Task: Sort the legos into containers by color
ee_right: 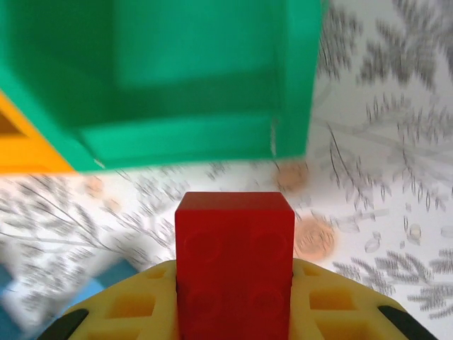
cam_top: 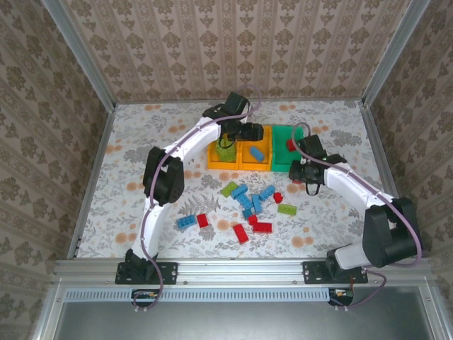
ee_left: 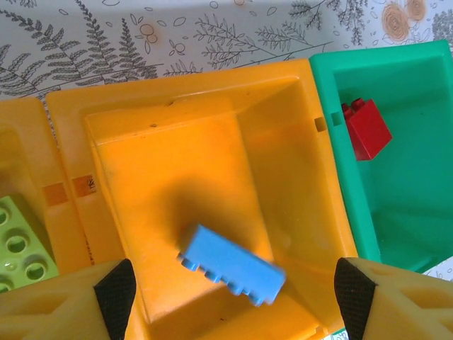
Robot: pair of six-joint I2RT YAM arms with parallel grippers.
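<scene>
Red brick (ee_right: 235, 262) clamped in right gripper (cam_top: 306, 173); green bin (ee_right: 191, 134) lies straight ahead, near wall just beyond it, so right arm is nearer, drop likely needs a short reach forward. Left gripper (cam_top: 246, 132) spread open over middle orange bin (ee_left: 177, 127), blue brick (ee_left: 230, 263) loose inside, lying diagonal

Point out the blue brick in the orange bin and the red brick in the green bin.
blue brick (ee_left: 230, 265), left wrist view, its smooth face
red brick (ee_left: 367, 131), left wrist view, its upper face

Smooth semi-gloss plastic: orange-yellow bin (ee_left: 283, 142), green bin (ee_left: 403, 184). Glossy moulded plastic: red brick (ee_right: 233, 262). Matt, printed: table covering (cam_top: 141, 142). Bare brushed metal: frame rail (cam_top: 233, 270).
</scene>
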